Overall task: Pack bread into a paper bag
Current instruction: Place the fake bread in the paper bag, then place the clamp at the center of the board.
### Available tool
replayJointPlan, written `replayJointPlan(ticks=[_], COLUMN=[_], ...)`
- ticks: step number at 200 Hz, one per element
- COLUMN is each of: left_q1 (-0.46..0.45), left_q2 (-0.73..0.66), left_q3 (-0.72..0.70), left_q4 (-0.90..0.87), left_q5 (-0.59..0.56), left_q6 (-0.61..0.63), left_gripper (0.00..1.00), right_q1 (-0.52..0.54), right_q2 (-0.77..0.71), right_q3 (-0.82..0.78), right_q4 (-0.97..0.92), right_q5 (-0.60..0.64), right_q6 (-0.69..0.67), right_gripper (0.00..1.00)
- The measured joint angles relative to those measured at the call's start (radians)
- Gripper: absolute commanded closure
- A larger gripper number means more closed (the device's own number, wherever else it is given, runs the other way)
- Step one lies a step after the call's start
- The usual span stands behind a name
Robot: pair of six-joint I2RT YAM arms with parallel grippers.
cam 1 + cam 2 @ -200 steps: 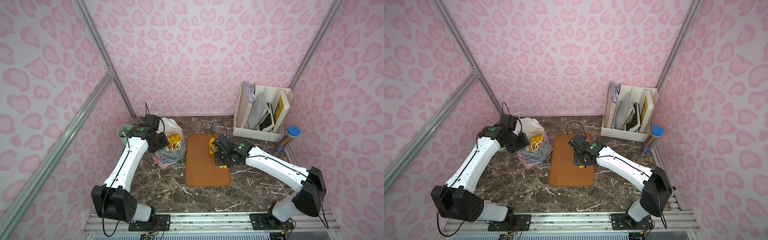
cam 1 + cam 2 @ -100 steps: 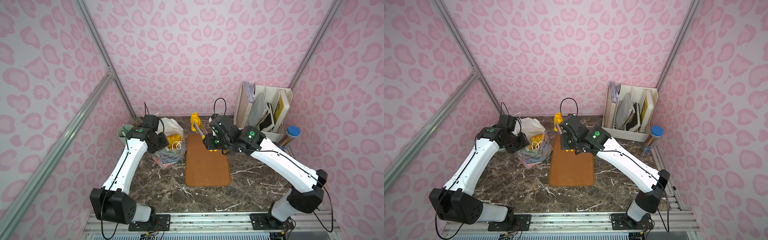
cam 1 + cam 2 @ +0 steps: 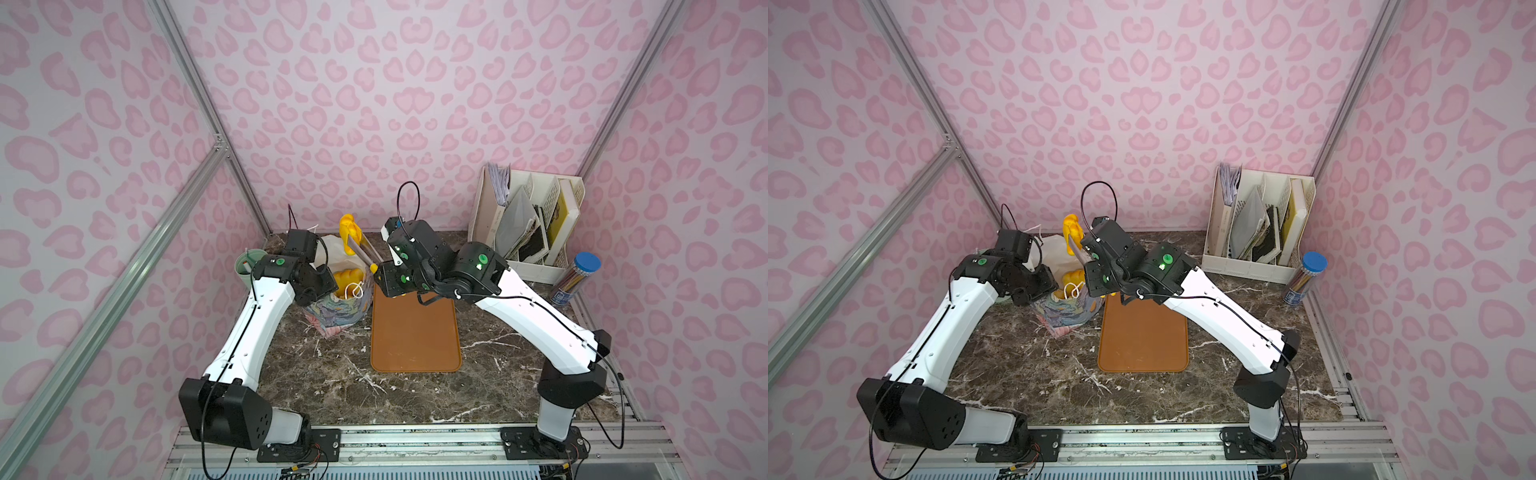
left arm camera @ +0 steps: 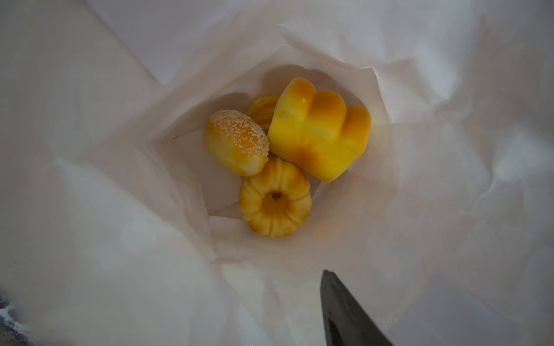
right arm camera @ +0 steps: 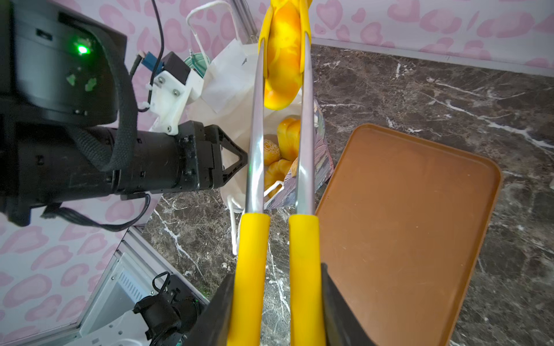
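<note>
The paper bag [image 3: 340, 311] [image 3: 1065, 316] stands upright left of the tray, floral outside and white inside [image 4: 120, 149]. In it lie a square loaf [image 4: 320, 134], a sprinkle-topped bun [image 4: 236, 146], a ring bun [image 4: 274, 200] and a ridged roll [image 4: 262, 109]. My left gripper [image 3: 328, 286] [image 5: 236, 157] is at the bag's rim. One finger [image 4: 344, 308] is inside the bag and the other is hidden behind the paper. My right gripper [image 5: 277, 271] [image 3: 376, 270] is shut on yellow tongs [image 5: 305, 269]. The tongs pinch a croissant [image 5: 281, 60] [image 3: 348, 232] [image 3: 1071, 235] above the far side of the bag's mouth.
A brown tray [image 3: 415, 332] lies in the middle of the marble table, right of the bag. Behind my left arm stands a mint-green cup [image 3: 247, 266]. At the back right are a white file organizer [image 3: 528, 224] and a blue-capped pencil tube [image 3: 577, 278].
My right arm has lifted the tongs and croissant off the tray and swung them left, up over the bag. The left arm and the bag have not moved.
</note>
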Motion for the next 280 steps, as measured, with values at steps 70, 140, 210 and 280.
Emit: replayJointPlan(ticks=[70,140,210,280], left_q1=[0.0,0.0,0.0,0.0], left_q2=[-0.005,-0.013,-0.013,-0.01], left_q3=[-0.002,-0.011,-0.011,-0.008], left_q4=[0.001,-0.003,-0.001,0.001], left_q5=[0.0,-0.003,-0.003,-0.003], left_q6=[0.0,-0.002,-0.002,-0.001], left_gripper=[0.42,0.42,0.42,0.42], right_q1=[0.054,0.068,0.069,0.036], right_q2=[-0.051,-0.028,-0.022,-0.074], right_q3=[-0.22,-0.189,-0.098,-0.069], right_q4=[0.018,0.063,0.058,0.059], right_q5=[-0.031,-0.028,0.0,0.082], right_q6=[0.034,0.05,0.03,0.013], right_gripper=[0.54,0.4,0.55,0.65])
